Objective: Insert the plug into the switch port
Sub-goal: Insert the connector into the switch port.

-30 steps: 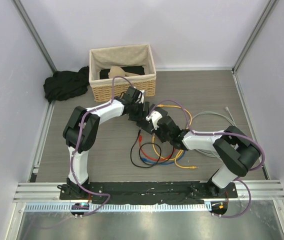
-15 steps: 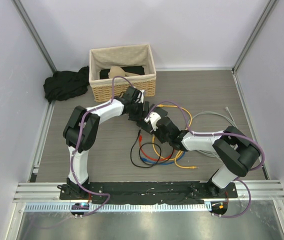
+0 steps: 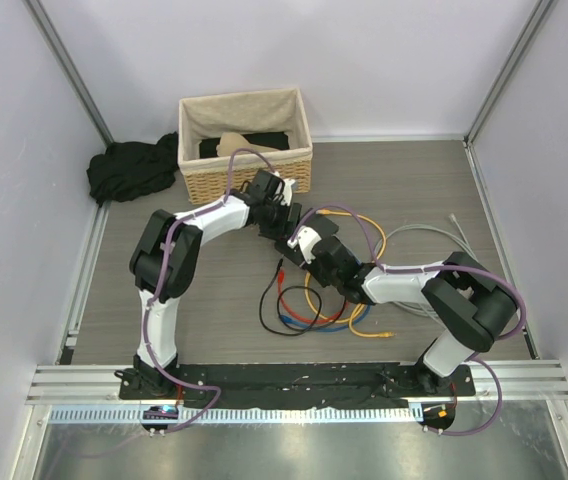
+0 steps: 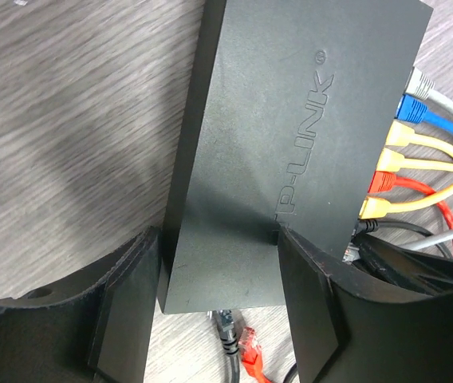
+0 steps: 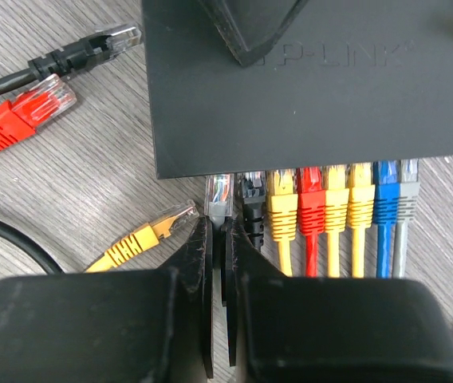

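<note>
On the left, the left gripper [image 4: 218, 271] stood with its fingers apart, one at the back long side of the switch, the other over its top face. They were close against the box, but we could not tell whether they truly pinched it. The switch sat mid-table between the two arms, its row of sockets facing the right arm. We judged that hold the first weak point: with only one end of a smooth box braced, a push from the plug could have slid or swung it and taken the socket out of line. A loose yellow plug [image 5: 159, 227] lay just beside the working fingers and might have been dragged along. The right gripper [image 5: 218, 223] was closed tight on the plug [image 5: 218, 191], a clear one whose tip was at the mouth of the end socket; how far in it was, we could not tell. Pinched so narrowly, it could have twisted and met the rim askew. The seated black plug [image 5: 250, 195] touched it on the right and could have crowded it or been knocked.
</note>
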`<action>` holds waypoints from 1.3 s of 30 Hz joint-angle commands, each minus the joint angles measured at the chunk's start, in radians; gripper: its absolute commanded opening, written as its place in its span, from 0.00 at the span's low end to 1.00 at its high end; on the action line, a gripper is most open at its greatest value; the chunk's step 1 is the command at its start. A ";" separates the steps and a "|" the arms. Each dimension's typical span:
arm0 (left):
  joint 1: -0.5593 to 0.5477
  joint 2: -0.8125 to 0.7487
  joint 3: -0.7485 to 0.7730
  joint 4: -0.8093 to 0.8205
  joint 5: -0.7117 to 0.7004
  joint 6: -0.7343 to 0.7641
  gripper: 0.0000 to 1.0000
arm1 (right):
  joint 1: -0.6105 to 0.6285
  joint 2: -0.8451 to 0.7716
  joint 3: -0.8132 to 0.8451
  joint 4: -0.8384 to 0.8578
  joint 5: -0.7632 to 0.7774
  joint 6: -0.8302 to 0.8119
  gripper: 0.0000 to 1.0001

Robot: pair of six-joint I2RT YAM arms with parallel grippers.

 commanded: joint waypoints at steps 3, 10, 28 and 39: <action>-0.062 0.070 0.000 -0.126 0.102 0.079 0.61 | 0.009 -0.010 0.052 0.153 -0.009 -0.025 0.01; -0.071 0.059 -0.025 -0.115 0.079 -0.019 0.60 | 0.009 -0.031 0.100 0.157 0.063 0.026 0.01; -0.153 -0.014 -0.100 0.047 0.208 -0.211 0.58 | 0.012 -0.007 0.198 0.226 -0.041 0.081 0.01; -0.165 -0.045 -0.135 0.083 0.217 -0.211 0.57 | 0.011 -0.067 0.221 0.235 -0.009 0.099 0.01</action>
